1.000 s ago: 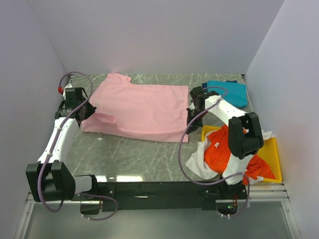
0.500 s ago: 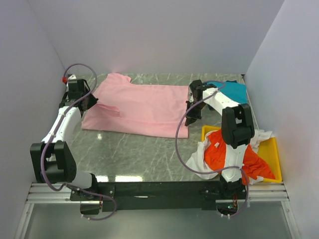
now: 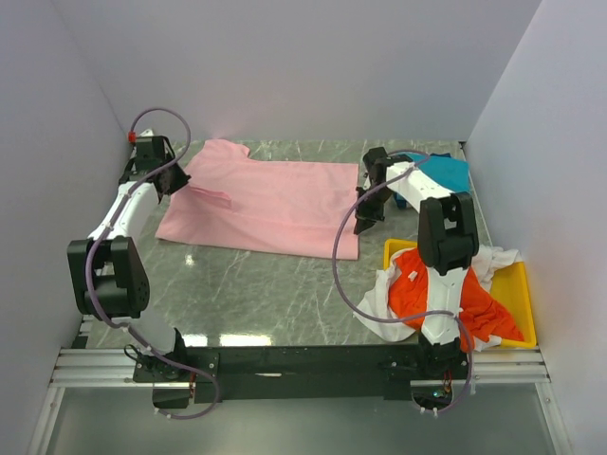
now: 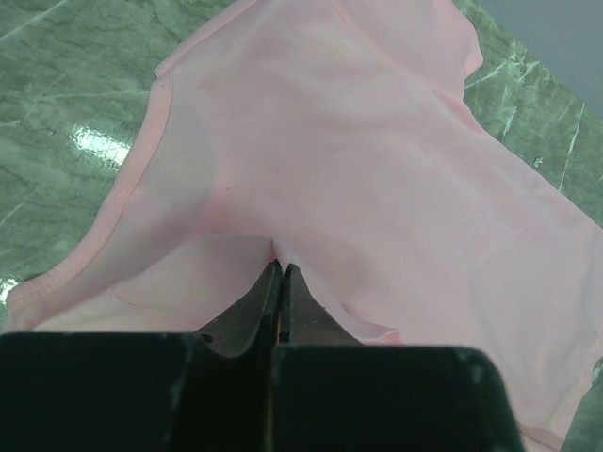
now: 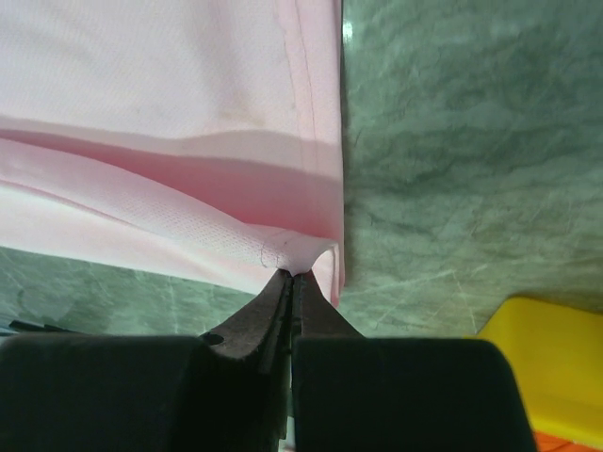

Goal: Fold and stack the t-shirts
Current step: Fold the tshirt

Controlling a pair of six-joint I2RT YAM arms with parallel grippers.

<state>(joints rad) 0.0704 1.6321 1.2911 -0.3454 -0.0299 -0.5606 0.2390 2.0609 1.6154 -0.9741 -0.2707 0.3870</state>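
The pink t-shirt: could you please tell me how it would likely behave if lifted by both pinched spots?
Probably floppy: the pink t-shirt puckers where the left gripper and right gripper pinch it. It would likely sag between them. It lies in thin, flat layers, so it is probably light.

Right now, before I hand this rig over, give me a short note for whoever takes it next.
Grip: the left pincer is shut on the pink t-shirt near its sleeve; the right pincer is shut on its hem corner.
Elsewhere: the teal t-shirt lies in the far right corner, compact, perhaps already folded. The orange-red t-shirt and white t-shirt are crumpled together on the yellow tray.
Done: pink laid out and gripped at both ends.
Left: fold pink, orange-red and white, then stack all.
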